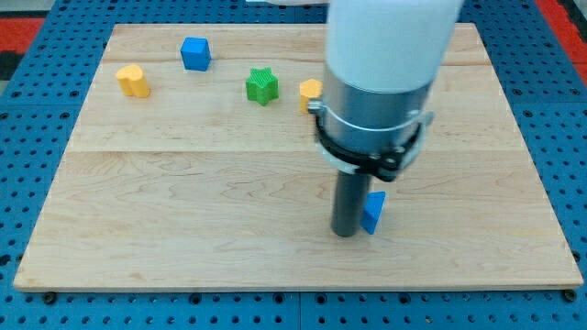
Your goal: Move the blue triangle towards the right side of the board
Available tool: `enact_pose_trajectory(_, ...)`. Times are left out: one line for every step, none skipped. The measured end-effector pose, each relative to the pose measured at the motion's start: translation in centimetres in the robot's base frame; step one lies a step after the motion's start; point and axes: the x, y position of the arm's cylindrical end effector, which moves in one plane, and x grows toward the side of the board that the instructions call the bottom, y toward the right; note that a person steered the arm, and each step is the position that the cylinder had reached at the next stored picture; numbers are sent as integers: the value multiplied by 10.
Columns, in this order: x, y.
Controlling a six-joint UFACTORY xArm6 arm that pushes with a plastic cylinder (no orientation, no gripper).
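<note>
The blue triangle (373,213) lies on the wooden board (183,220) right of centre, near the view's bottom. My tip (345,233) rests against the triangle's left side, and the rod hides part of it. The arm's wide body rises above the rod and hides the board behind it.
A blue cube (194,53) sits at the top left, a yellow block (132,80) further left, and a green star (262,85) near top centre. A yellow hexagon (310,91) peeks out at the arm's left edge. The red blocks and green cylinder are hidden behind the arm.
</note>
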Motion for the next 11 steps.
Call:
enact_pose_trajectory(-32,2)
enact_pose_trajectory(-28,58)
enact_pose_trajectory(-14,105)
enact_pose_trajectory(-31,92)
enact_pose_trajectory(-19,44)
enact_pose_trajectory(17,26)
enact_pose_trajectory(45,72)
enact_pose_trajectory(28,71)
enact_pose_trajectory(8,81)
enact_pose_trajectory(9,102)
enact_pose_trajectory(10,8)
